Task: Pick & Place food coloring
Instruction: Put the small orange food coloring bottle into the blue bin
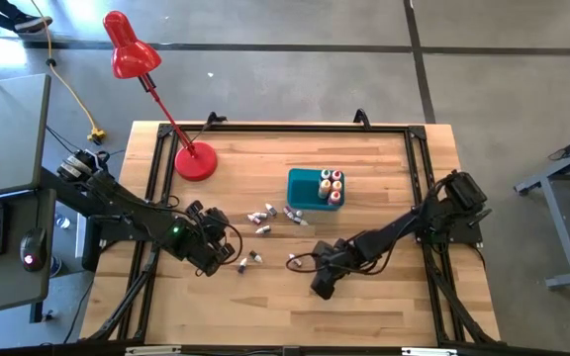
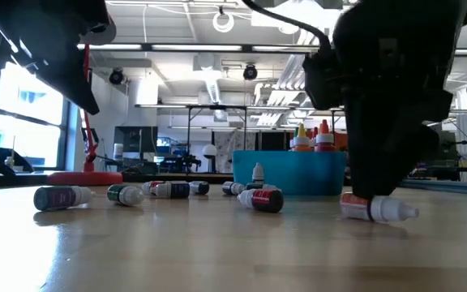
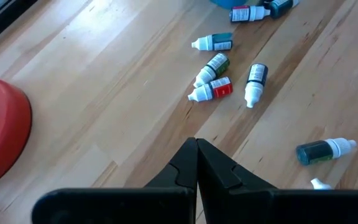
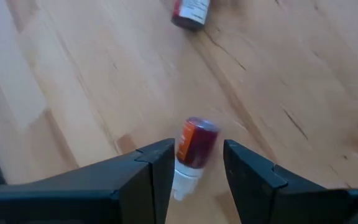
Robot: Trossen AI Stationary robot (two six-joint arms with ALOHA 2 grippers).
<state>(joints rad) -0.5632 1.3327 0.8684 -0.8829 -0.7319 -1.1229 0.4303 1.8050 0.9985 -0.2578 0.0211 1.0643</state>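
Two dark arms, black from base to fingertip

Both arms are matte black, built of chunky jointed segments, and the left arm [image 1: 137, 213] shows a small green light on its forearm housing just behind the left gripper [image 3: 196, 163], whose two fingers are wedge-shaped and taper to a point. The right arm [image 1: 414, 222] has thin black cables looping close behind the right gripper [image 4: 197, 165]; its fingers are flat, angular black blades with bevelled edges, possibly plastic, though the surface is hard to judge.
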